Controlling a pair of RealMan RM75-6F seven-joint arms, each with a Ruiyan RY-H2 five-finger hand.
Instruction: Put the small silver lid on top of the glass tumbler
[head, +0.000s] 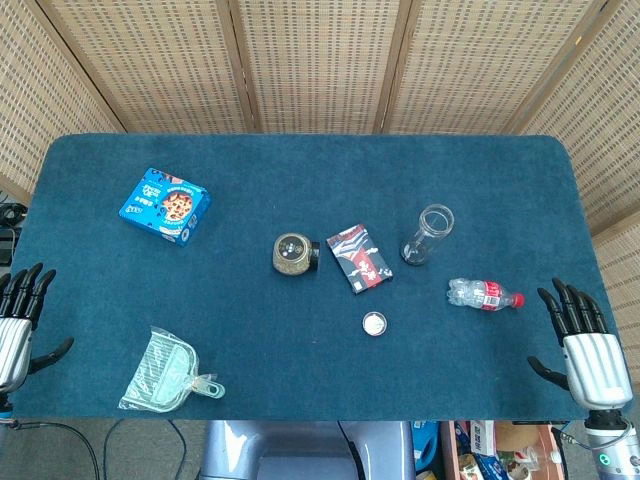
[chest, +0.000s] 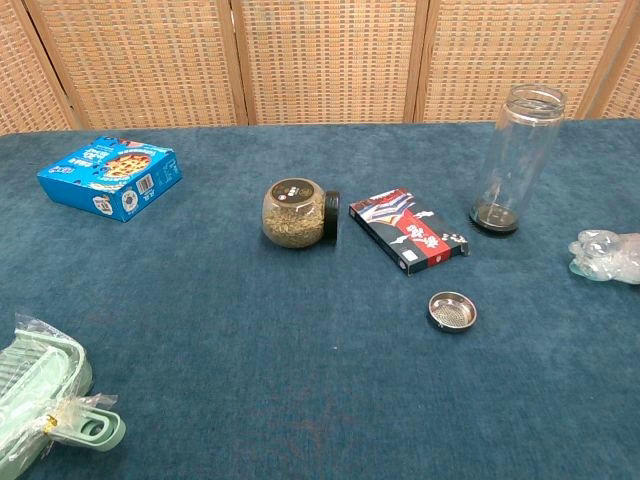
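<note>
small silver lid (chest: 452, 311) flat on the blue desk (head: 300, 330), lower centre-right of the frame | glass tumbler (chest: 517, 160) upright upper right, well apart from it | red-capped bottle (head: 484, 295) on its side, label unreadable | left robot hand (head: 20, 315) and right robot hand (head: 580, 340) at the lower corners, fingers spread, holding nothing

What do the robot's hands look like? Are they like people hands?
A bit like ours. The left hand and right hand each have thin black fingers and a black thumb sticking out from a shiny silver-grey palm with ridges. Below the right one is a rounded grey wrist with a blue ring. The chest view shows neither.
</note>
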